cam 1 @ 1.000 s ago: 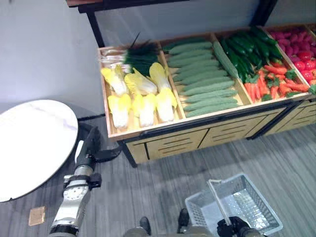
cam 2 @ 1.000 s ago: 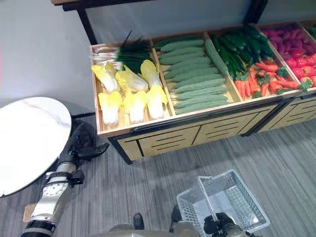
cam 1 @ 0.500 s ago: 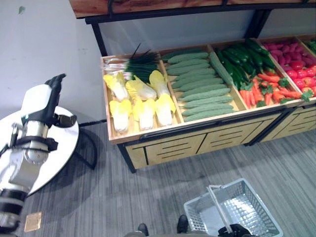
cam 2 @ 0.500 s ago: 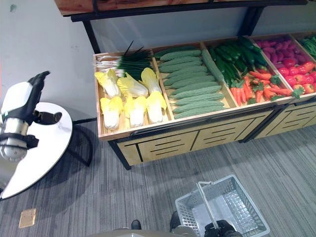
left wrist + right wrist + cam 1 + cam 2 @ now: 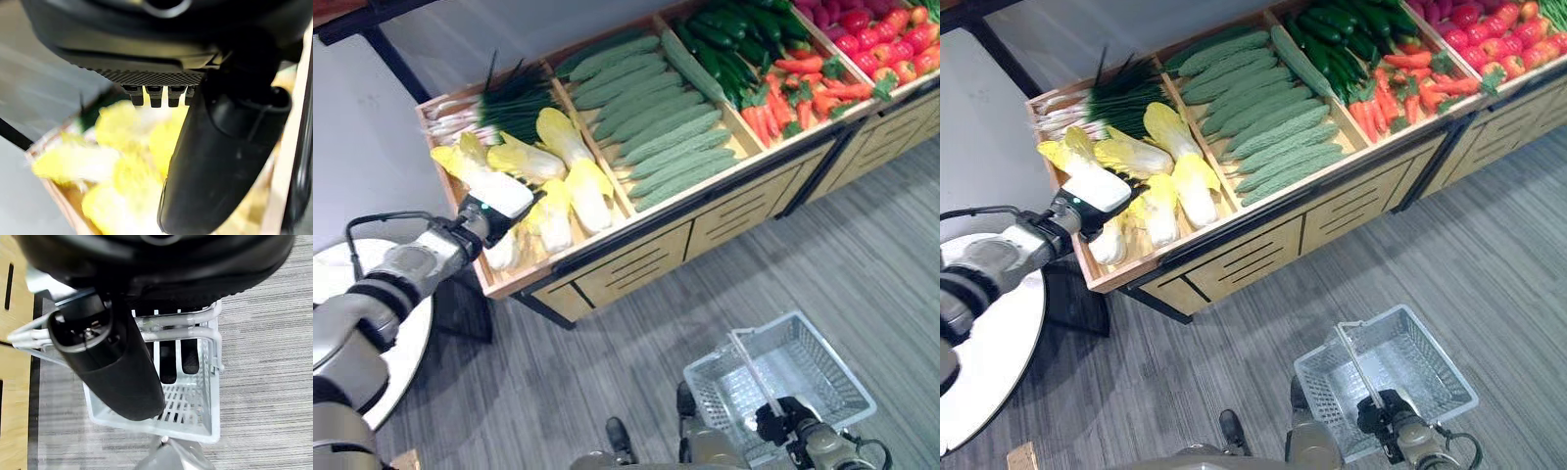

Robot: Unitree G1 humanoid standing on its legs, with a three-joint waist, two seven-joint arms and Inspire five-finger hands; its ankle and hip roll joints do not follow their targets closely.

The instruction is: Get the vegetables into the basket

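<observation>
Several yellow-white cabbages (image 5: pixel 570 168) lie in the leftmost bin of a wooden stand (image 5: pixel 636 257). My left hand (image 5: pixel 498 208) with its white cover hovers just over the front cabbages, fingers straight and holding nothing; the cabbages show past its fingertips (image 5: pixel 154 96) in the left wrist view. A grey plastic basket (image 5: pixel 825 351) hangs low at my right, empty. My right hand (image 5: pixel 782 424) is curled round the basket's handle (image 5: pixel 176 331).
More bins hold scallions (image 5: pixel 504 96), long bumpy green gourds (image 5: pixel 658 125), dark cucumbers (image 5: pixel 736 41), carrots (image 5: pixel 795 96) and red vegetables (image 5: pixel 876 37). A round white table (image 5: pixel 403 345) stands at the left. Grey floor lies before the stand.
My left arm has swung from above the round table over to the cabbage bin. The camera has also shifted. My right hand keeps its hold on the basket handle.
</observation>
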